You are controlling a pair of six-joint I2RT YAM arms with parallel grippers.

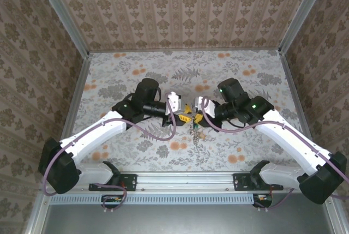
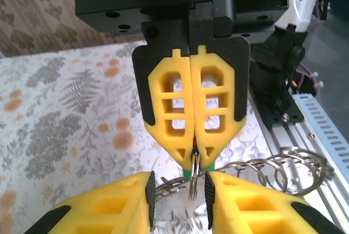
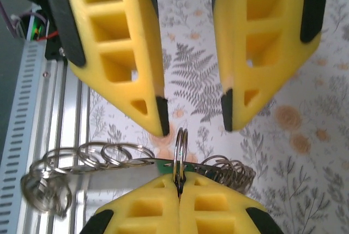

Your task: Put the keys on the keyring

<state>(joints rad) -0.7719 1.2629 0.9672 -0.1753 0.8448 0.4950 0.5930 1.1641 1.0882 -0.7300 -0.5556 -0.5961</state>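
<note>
Seemingly midway: the right claw (image 3: 179, 184) is pinched shut on the keyring (image 3: 180, 141) above the tabletop (image 3: 305, 152), and the left claw (image 3: 194, 120) gapes open just beside it. A green key (image 3: 163, 162) peeks at the pinch; whether it is threaded, I cannot tell.

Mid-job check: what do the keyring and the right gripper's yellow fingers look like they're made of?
Keyring: looks like thin metal wire, double-coiled, with a dull grey-brown sheen and bright glints. Fingers of the right gripper: matte yellow with moulded hollow cells, probably plastic or firm rubber; the look leaves that open.
</note>
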